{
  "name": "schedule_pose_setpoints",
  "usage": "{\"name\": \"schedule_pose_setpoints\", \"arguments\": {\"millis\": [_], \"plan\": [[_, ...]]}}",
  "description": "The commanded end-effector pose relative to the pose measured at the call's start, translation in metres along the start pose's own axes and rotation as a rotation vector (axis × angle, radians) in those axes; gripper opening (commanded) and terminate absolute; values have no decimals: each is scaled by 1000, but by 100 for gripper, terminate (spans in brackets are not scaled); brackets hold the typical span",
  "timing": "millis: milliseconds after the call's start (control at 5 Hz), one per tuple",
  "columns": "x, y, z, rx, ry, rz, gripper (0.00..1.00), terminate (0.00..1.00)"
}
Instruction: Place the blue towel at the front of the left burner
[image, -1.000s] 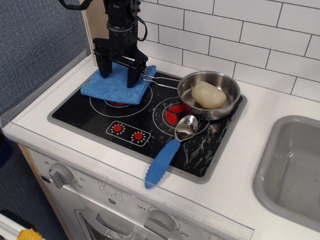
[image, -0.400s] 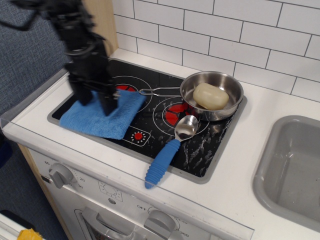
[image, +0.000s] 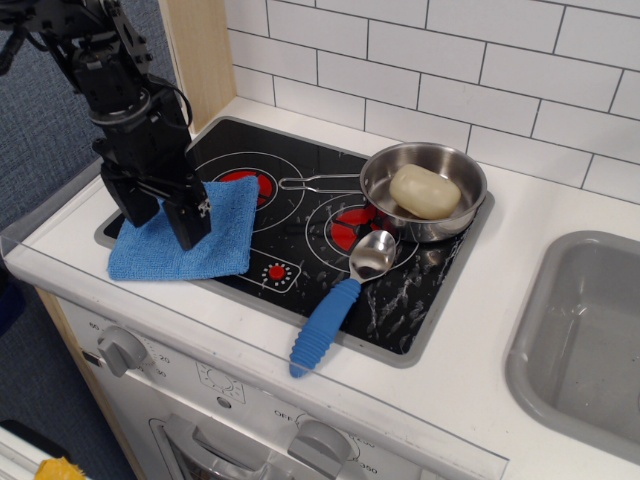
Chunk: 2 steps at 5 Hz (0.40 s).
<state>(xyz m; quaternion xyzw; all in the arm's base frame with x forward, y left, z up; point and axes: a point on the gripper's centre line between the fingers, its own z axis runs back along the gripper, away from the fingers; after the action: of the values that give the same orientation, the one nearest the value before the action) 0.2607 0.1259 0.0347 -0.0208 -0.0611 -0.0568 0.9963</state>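
Observation:
The blue towel (image: 215, 245) lies flat at the front left of the black cooktop (image: 400, 300). Its left corner hangs over the cooktop's edge onto the white counter. The left burner (image: 250, 183) shows its red centre and white rings just behind the towel, which covers the burner's front part. My gripper (image: 158, 230) stands upright on the towel's left half. Its two black fingers (image: 190, 225) are spread apart, with their tips down on the cloth.
A steel pan (image: 470, 205) holding a pale lump (image: 425, 190) sits on the right burner (image: 345, 228), handle pointing left. A blue-handled spoon (image: 325, 325) lies in front of it. One red knob dot sits beside the towel. A sink (image: 590, 330) is at right, a wooden panel (image: 195, 60) behind left.
My gripper moved from the back of the left burner toward the front left, and the towel came along with it. The burner's red centre is now uncovered.

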Motion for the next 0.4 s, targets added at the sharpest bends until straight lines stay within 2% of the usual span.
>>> {"name": "schedule_pose_setpoints", "arguments": {"millis": [0, 200], "plan": [[10, -11, 59, 111, -109, -20, 100, 0], [12, -16, 54, 119, -63, -7, 100, 0]]}}
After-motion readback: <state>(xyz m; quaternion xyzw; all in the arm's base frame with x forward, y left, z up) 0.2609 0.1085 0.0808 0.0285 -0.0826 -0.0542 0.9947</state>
